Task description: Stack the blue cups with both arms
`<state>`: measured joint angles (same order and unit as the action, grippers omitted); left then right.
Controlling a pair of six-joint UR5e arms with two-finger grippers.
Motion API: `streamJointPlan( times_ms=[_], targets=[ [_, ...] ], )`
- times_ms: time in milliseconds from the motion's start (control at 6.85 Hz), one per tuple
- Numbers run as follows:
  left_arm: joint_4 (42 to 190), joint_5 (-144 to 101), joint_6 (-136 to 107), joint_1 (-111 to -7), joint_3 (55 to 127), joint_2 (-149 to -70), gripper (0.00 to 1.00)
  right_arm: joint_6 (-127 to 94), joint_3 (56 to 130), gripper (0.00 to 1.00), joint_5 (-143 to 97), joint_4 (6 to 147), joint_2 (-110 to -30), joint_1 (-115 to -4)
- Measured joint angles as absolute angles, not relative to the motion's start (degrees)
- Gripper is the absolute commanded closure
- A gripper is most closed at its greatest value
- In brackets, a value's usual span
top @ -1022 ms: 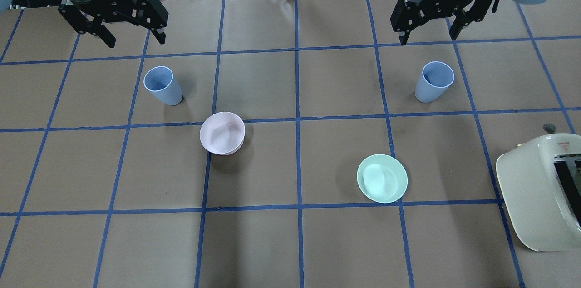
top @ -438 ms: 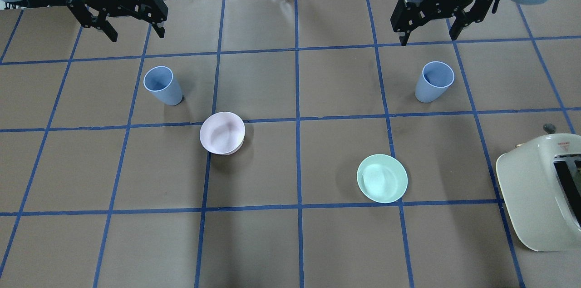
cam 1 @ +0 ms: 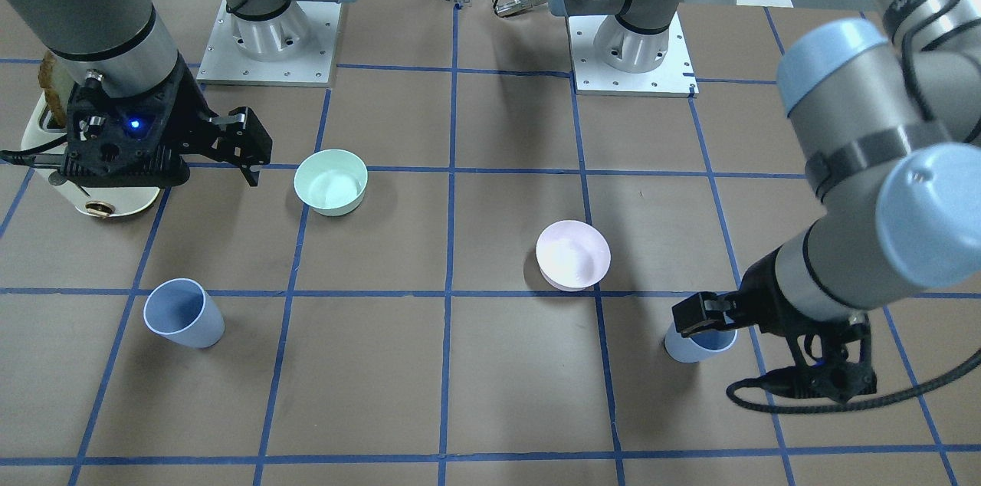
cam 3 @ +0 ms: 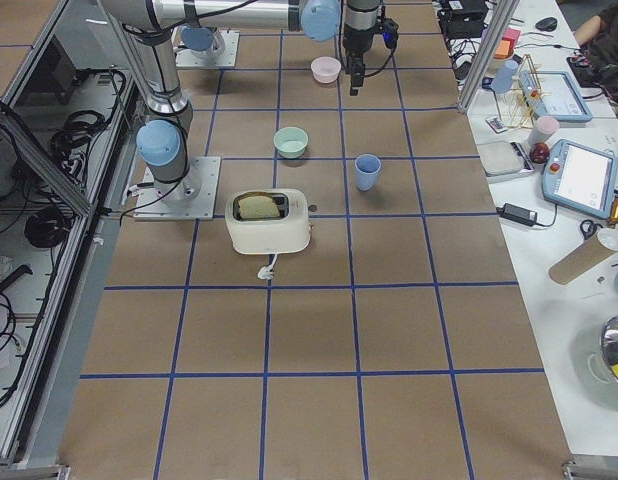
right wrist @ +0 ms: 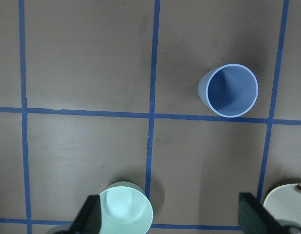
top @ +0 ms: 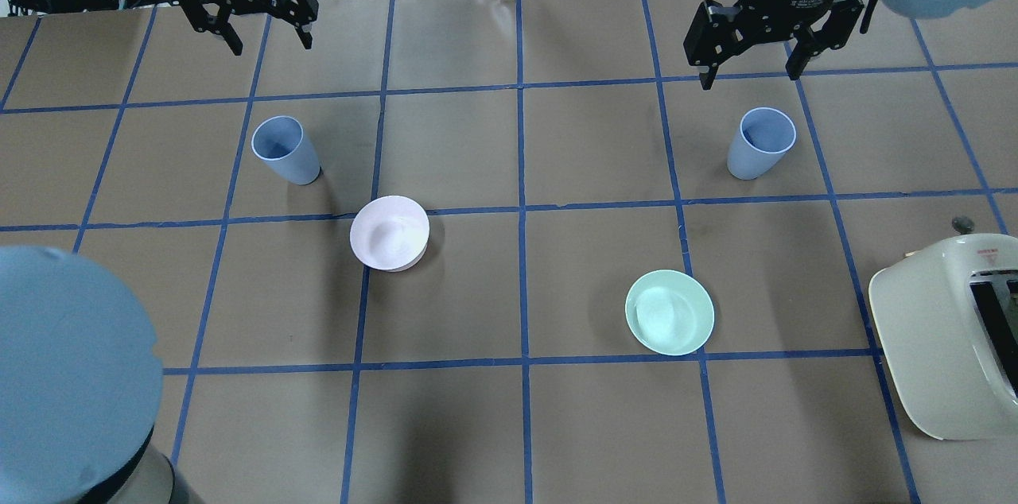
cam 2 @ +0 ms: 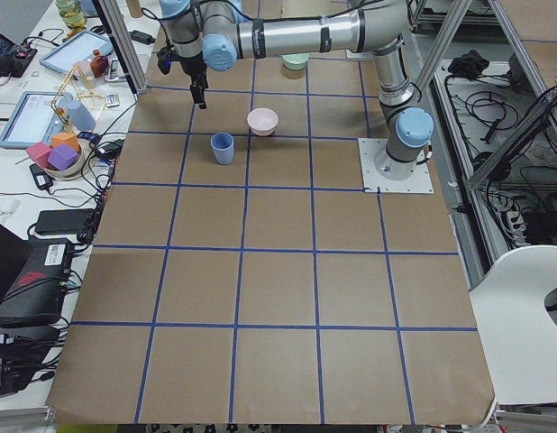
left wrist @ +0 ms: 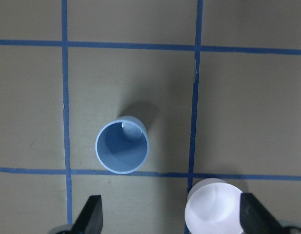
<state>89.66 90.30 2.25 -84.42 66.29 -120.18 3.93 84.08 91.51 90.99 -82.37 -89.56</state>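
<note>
Two pale-blue cups stand upright and apart on the table. The left cup [top: 285, 148] also shows in the left wrist view [left wrist: 122, 145] and is partly hidden by the arm in the front view [cam 1: 693, 346]. The right cup [top: 762, 140] shows in the right wrist view [right wrist: 230, 90] and in the front view [cam 1: 182, 313]. My left gripper [top: 270, 44] is open and empty, held above the table on the far side of the left cup. My right gripper [top: 747, 77] is open and empty, above and beyond the right cup.
A pale pink bowl [top: 390, 232] sits next to the left cup, and a mint-green bowl [top: 670, 312] sits nearer the robot than the right cup. A cream toaster [top: 946, 337] stands at the right edge. My left arm's elbow [top: 71, 369] fills the lower left of the overhead view.
My left gripper has moved right and toward the table's far edge, and looks smaller. The left arm's elbow has swung into the overhead view's lower left. The right gripper has barely moved.
</note>
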Motion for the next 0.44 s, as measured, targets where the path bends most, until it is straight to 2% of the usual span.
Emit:
streamJointPlan(
  times_ms=[292, 438],
  targets=[
    [89.5, 90.6, 1.2, -84.5, 69.2, -124.1, 0.0, 4.2, 84.4, 0.0, 91.9, 91.0, -81.2, -89.2],
    [88.9, 91.1, 1.2, -84.4, 71.2, -124.9, 0.21, 4.3, 84.4, 0.0, 92.0, 90.1, -80.3, -88.6]
  ],
)
